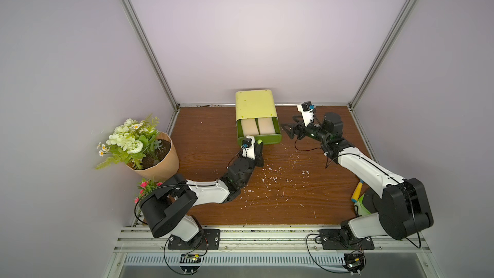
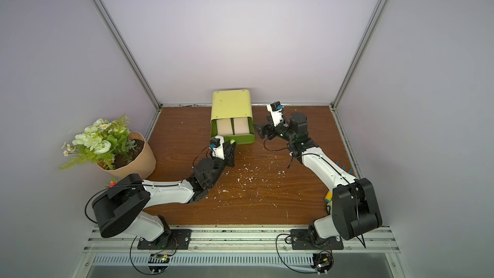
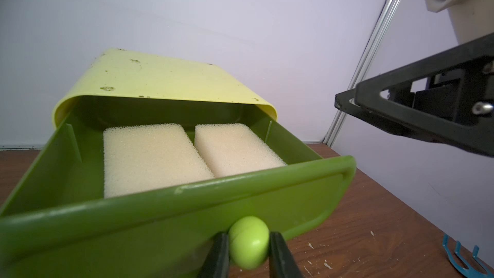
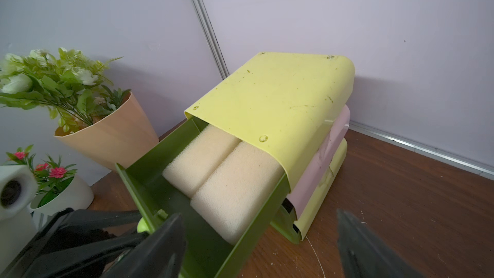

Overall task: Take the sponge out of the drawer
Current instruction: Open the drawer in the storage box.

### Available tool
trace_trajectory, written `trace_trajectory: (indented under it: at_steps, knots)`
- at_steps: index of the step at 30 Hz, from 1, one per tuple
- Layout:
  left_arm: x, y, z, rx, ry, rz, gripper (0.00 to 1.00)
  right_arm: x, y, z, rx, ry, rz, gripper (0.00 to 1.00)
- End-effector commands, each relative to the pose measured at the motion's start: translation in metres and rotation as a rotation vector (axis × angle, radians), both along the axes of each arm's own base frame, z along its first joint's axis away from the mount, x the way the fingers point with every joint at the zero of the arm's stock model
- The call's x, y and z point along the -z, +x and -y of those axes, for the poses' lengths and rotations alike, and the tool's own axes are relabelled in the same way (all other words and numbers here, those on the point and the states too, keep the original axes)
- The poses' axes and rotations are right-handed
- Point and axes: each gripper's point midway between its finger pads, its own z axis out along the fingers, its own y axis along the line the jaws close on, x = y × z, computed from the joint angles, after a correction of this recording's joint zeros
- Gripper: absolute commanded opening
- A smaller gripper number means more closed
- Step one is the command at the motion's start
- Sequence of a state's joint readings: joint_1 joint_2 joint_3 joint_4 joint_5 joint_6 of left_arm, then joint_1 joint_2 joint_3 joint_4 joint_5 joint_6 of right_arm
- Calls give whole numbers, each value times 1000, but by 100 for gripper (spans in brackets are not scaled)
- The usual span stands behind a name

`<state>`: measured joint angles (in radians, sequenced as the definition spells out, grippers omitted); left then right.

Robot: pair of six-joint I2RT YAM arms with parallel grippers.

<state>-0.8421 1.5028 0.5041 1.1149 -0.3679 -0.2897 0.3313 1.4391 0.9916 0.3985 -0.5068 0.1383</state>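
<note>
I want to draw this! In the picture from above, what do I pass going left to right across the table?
Big flower pot → green drawer → right gripper → yellow-handled tool. The left gripper, closed on the drawer's knob, overlaps the drawer, so it's left out.

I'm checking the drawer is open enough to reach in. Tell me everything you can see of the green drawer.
The green drawer is glossy dark-green plastic, an open-topped tray pulled partly out of its pale yellow housing. Its round lime knob is pinched by the left gripper. Two cream sponges lie side by side inside.
</note>
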Motion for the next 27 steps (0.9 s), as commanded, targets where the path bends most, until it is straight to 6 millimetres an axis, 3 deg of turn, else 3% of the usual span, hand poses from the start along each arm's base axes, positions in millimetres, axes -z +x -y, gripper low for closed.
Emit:
trace_trajectory:
  at_steps: [1, 14, 19, 27]
  knots:
    - [-18, -10, 8, 48, -89, 45, 7, -40, -6, -1, -27, 39, 90, 92]
    - [-10, -27, 9, 54, -100, 59, 10, -41, -6, -2, -33, 47, 84, 92]
    - [-6, -31, 3, 42, -111, 71, 15, -42, -6, -2, -32, 49, 84, 92]
    - [-9, -40, 3, 22, -72, 113, 53, -43, -7, -2, -35, 50, 76, 92]
